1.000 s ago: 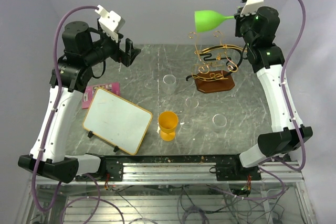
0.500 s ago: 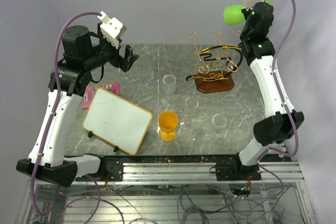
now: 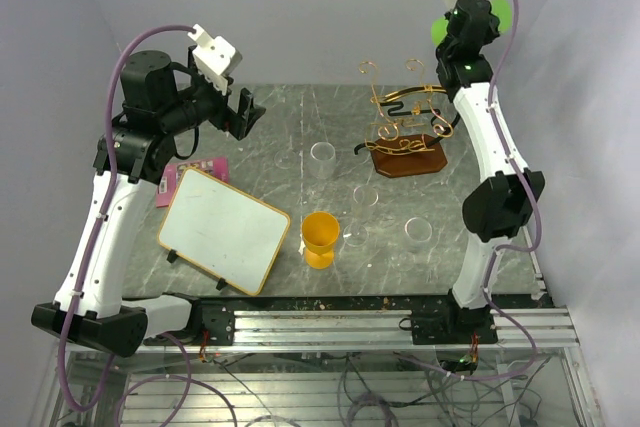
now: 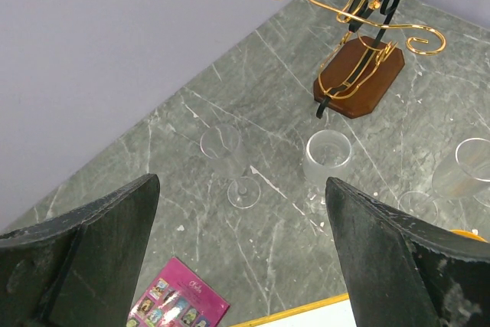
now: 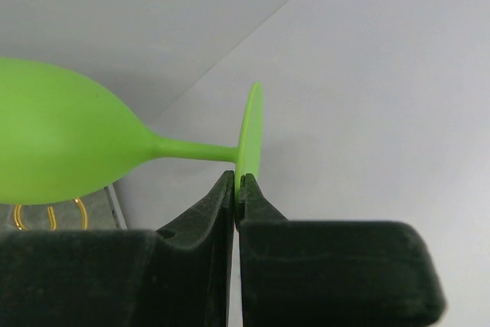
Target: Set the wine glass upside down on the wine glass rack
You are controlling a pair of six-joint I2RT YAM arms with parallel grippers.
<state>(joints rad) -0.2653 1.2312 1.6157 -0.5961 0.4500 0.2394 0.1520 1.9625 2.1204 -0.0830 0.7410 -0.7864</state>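
A bright green wine glass point(image 5: 53, 143) lies sideways in the air, its bowl to the left in the right wrist view. My right gripper point(image 5: 238, 181) is shut on the rim of its round foot point(image 5: 250, 128). From above, that wrist point(image 3: 466, 25) is raised high over the back right of the table and covers most of the glass point(image 3: 440, 29). The wine glass rack point(image 3: 408, 117), gold and black wire on a reddish-brown base point(image 4: 360, 82), stands below and to the left of it. My left gripper point(image 4: 241, 185) hangs open and holds nothing, over the back left of the table.
Clear glasses point(image 3: 322, 159) point(image 3: 417, 232) and a yellow goblet point(image 3: 320, 239) stand mid-table in front of the rack. A framed whiteboard point(image 3: 224, 230) lies at the front left, with a pink booklet point(image 4: 180, 300) beside it. A clear stemmed glass point(image 4: 222, 143) is ahead of my left gripper.
My right arm has shifted and turned, carrying the green glass from pointing left above the rack to behind the wrist. The left arm has barely moved.
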